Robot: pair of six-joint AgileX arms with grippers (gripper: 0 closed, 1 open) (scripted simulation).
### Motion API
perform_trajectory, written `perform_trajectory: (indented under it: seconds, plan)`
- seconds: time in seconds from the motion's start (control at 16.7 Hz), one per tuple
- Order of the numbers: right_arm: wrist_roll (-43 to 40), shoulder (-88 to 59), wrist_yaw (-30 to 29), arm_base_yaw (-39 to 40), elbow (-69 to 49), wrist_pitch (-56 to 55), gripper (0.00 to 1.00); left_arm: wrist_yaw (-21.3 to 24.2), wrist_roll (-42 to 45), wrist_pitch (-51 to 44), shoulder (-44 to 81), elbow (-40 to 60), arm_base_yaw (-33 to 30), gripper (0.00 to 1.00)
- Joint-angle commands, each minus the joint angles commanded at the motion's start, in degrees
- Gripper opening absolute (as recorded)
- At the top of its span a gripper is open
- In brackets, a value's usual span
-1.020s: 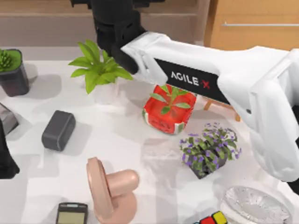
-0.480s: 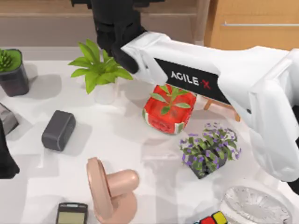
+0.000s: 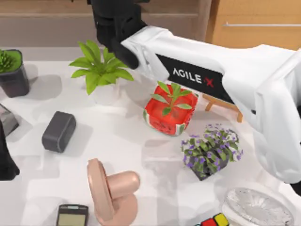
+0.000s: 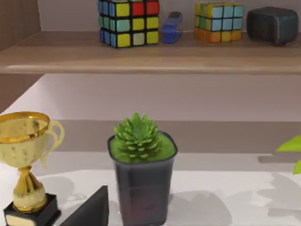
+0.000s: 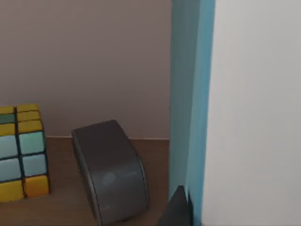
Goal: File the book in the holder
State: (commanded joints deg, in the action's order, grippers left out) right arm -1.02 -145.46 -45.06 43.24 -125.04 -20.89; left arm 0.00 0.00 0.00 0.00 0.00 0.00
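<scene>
Our right arm stretches from the table's right side across to the back left, its black wrist above the leafy green plant and the red watermelon-patterned pot. In the right wrist view the book, teal cover and white page edges, stands upright close to the camera, a dark fingertip against it, so we appear to grip it, near a grey speaker and a puzzle cube on a wooden shelf. Our left arm sits parked at the table's left edge; we cannot tell how its fingers stand
</scene>
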Motion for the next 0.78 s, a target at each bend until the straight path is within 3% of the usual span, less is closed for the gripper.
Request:
perform_trajectory:
  seconds: [0.42, 0.78]
  plan:
    - [1.15, 3.79, 2.01, 0.41, 4.94, 1.1, 0.0, 0.0, 0.0, 0.0, 0.0, 0.0, 0.0, 1.0]
    - [5.89, 21.07, 11.14, 1.69, 25.36, 5.83, 0.0, 0.0, 0.0, 0.0, 0.0, 0.0, 0.0, 1.0]
